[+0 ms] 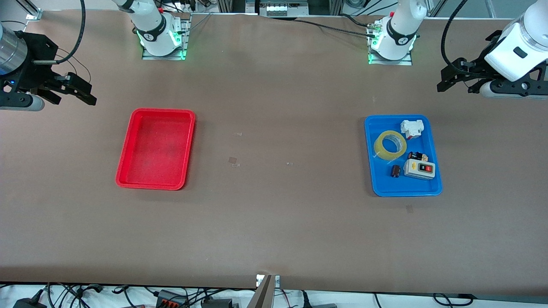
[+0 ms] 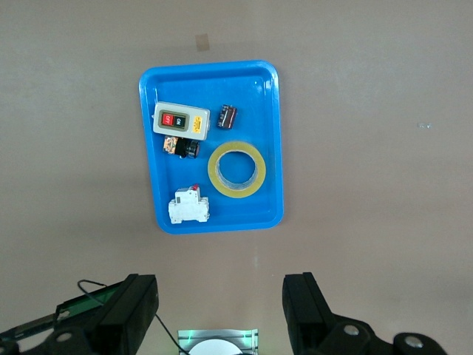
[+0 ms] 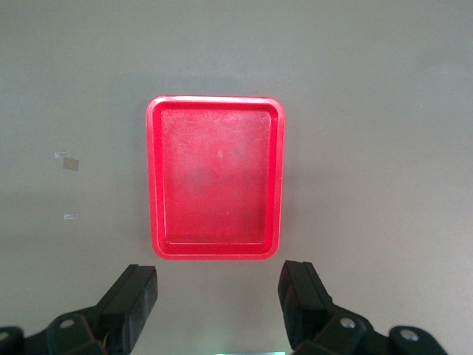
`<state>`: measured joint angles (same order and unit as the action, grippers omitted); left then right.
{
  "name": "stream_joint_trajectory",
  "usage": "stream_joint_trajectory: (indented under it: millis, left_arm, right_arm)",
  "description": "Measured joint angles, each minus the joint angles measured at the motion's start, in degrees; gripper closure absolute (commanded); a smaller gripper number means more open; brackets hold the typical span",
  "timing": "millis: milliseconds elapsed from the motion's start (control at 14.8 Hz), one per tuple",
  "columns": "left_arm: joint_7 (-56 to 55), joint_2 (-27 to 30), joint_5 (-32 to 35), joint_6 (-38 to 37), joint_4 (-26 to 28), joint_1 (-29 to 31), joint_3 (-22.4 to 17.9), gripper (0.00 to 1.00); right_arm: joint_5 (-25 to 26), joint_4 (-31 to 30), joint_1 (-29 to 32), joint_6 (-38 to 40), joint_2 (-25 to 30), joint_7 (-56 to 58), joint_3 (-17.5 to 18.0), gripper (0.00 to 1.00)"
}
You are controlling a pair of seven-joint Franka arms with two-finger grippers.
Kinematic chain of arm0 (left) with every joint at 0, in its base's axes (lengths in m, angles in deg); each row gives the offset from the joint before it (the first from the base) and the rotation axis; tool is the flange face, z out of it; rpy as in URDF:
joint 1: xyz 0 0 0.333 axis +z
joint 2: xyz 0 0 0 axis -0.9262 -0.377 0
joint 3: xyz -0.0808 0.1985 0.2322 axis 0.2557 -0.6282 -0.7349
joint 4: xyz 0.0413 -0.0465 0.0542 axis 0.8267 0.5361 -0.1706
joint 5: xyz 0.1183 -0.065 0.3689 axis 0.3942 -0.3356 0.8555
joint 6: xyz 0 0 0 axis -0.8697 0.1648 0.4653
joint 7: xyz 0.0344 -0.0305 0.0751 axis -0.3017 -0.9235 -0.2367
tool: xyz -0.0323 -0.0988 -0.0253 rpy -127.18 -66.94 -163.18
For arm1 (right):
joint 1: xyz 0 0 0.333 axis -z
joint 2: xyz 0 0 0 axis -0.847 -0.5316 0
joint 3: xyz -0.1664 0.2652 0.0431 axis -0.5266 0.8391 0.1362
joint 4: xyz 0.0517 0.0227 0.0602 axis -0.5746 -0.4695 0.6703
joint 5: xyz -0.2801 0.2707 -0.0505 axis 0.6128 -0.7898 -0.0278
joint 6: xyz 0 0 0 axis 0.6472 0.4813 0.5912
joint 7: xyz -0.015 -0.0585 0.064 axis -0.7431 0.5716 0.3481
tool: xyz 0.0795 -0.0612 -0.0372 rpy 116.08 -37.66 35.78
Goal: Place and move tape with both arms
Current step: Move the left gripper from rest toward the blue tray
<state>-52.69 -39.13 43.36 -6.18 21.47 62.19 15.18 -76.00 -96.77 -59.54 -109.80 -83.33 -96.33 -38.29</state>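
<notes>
The tape [image 1: 390,145], a translucent yellow ring, lies flat in the blue tray [image 1: 402,192] toward the left arm's end of the table. It also shows in the left wrist view [image 2: 236,171], inside the blue tray [image 2: 214,225]. My left gripper [image 1: 456,81] is open and empty, high over bare table near the blue tray; its jaws stand wide apart in the left wrist view [image 2: 222,296]. My right gripper [image 1: 75,92] is open and empty, high over bare table near the red tray [image 1: 156,147]; it also shows in the right wrist view [image 3: 219,288].
The blue tray also holds a grey switch box [image 1: 419,169], a white breaker [image 1: 412,128], a small dark cylinder [image 1: 395,171] and another small part [image 1: 417,156]. The red tray [image 3: 214,177] holds nothing. Small tape scraps [image 1: 233,160] lie mid-table.
</notes>
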Motion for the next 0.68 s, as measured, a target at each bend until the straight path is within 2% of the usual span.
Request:
stream_joint_trajectory:
  millis: [676]
  left_arm:
    - [0.0,-1.1,0.0,0.11,0.08,0.01,1.0,0.0]
  right_arm:
    - [0.03,0.0,0.05,-1.3,-0.01,0.04,-0.16,0.01]
